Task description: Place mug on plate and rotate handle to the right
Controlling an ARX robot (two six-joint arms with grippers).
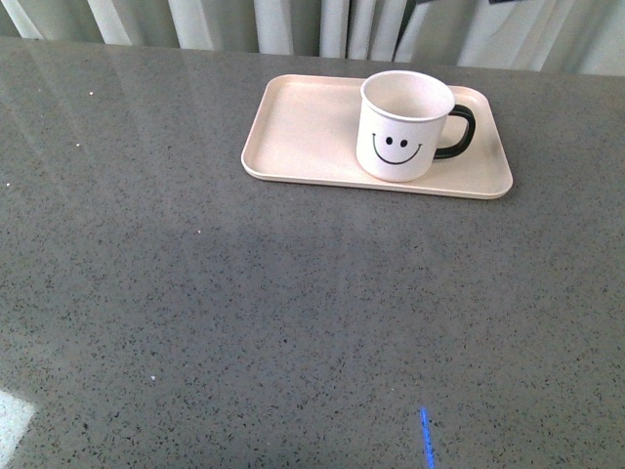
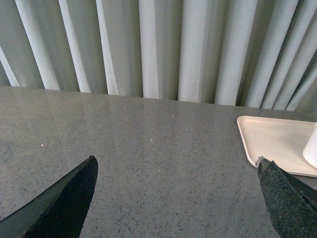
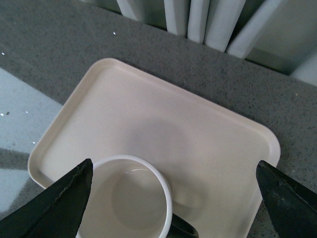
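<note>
The left gripper (image 2: pixel 176 198) hangs with jaws spread wide over bare desk (image 1: pixel 195 322), gripping nothing. Further right, near the desk's far edge, the plate (image 1: pixel 303 132) carries the mug (image 1: pixel 398 127) upright on its right half, handle (image 1: pixel 459 132) pointing right. Above it the right gripper (image 3: pixel 173 198) hovers, jaws wide, empty. The job looks finished.

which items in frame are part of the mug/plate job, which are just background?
Job items:
- mug, upright on the plate
- plate
- handle, pointing right in the front view
- right tool, open above the mug

Not involved:
- grey speckled table
- curtain
- blue strip at the front view's bottom edge
- left tool, open over bare table
</note>
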